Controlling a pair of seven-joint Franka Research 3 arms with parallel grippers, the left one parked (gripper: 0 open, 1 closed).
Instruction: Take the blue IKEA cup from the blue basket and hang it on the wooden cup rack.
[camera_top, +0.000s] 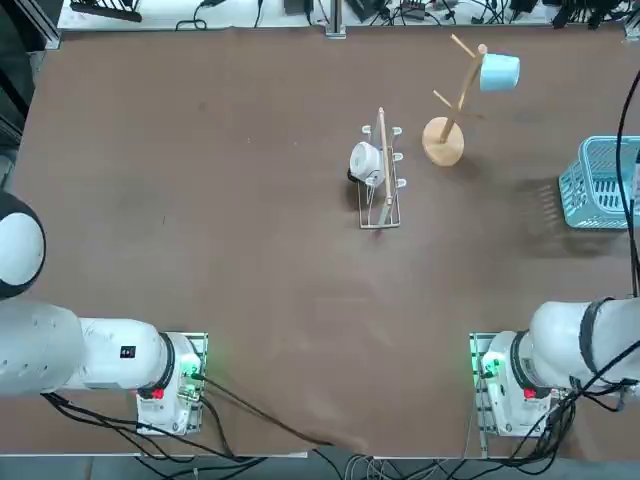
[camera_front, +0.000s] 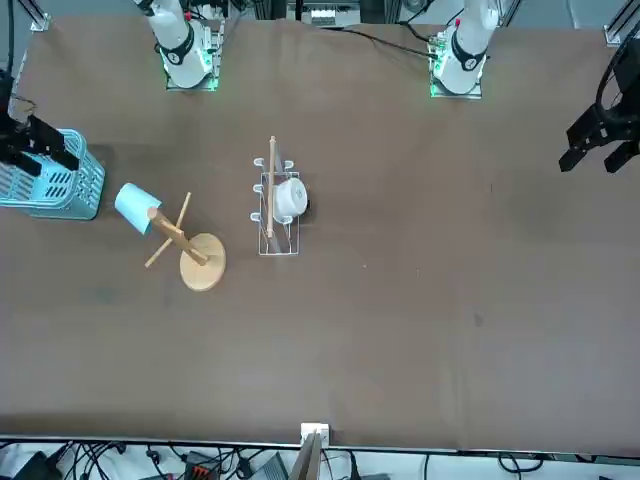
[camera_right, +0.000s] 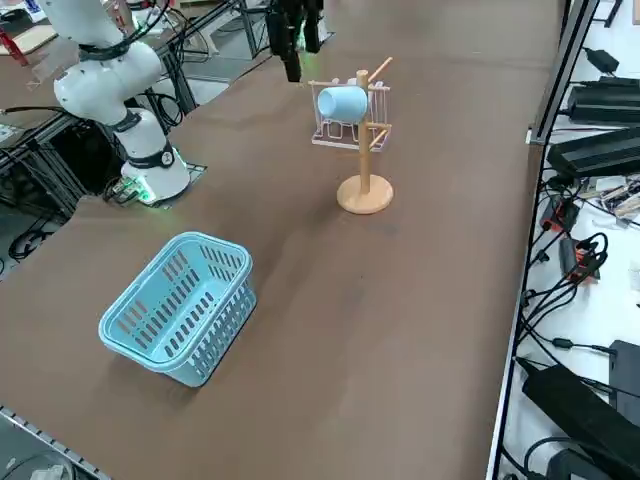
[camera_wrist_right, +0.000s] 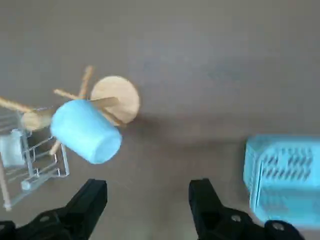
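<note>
Blue IKEA cup (camera_top: 499, 72) hangs on wooden cup rack (camera_top: 446, 127); right gripper (camera_wrist_right: 147, 200), spread wide and empty above the table between rack and blue basket (camera_right: 180, 304), could knock the cup off if it swings near.

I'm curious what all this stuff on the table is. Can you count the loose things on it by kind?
Cups: 2, a blue cup hanging on the wooden rack and a white cup on the wire rack
Racks: 2, the wooden rack and the wire rack
Baskets: 1, the blue basket
Total: 5
The right gripper is open and holds nothing.
</note>
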